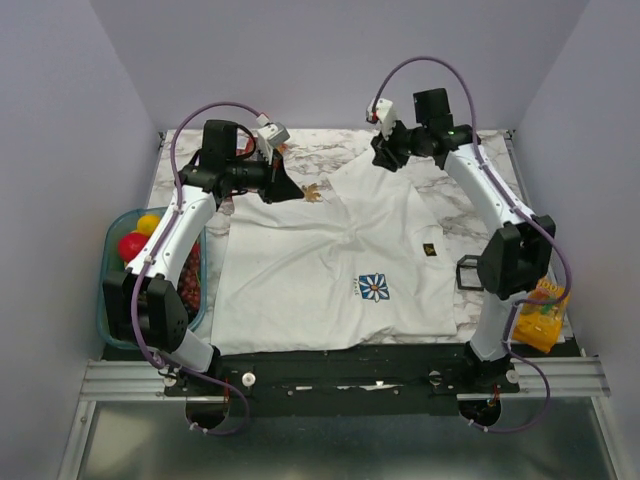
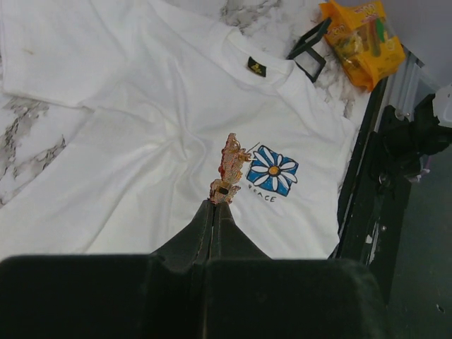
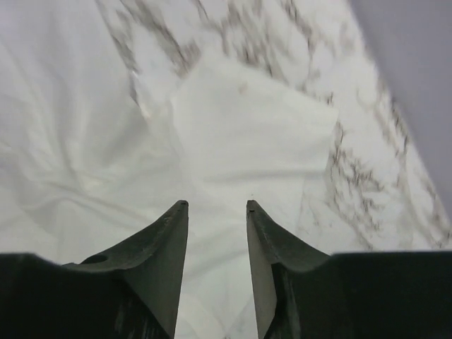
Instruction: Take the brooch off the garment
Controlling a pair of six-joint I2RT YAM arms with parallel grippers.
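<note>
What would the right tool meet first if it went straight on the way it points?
Probably the garment: white sleeve fabric fills the gap ahead of the open right tool, with nothing between. Depth is unclear.

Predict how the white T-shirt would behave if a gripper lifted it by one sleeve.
Probably floppy: the T-shirt lies flat with soft creases, so it would likely drape and sag. It looks thin, so likely light. It may slide on the smooth marble table.

Marble bench (image 1: 320, 145), white T-shirt (image 1: 300, 270) spread flat mid-bench. Left edge: teal bin (image 1: 104, 290) with coloured balls (image 1: 133, 245). Right of shirt: small black frame (image 1: 468, 272); orange snack packet (image 1: 540, 315) near right.
</note>
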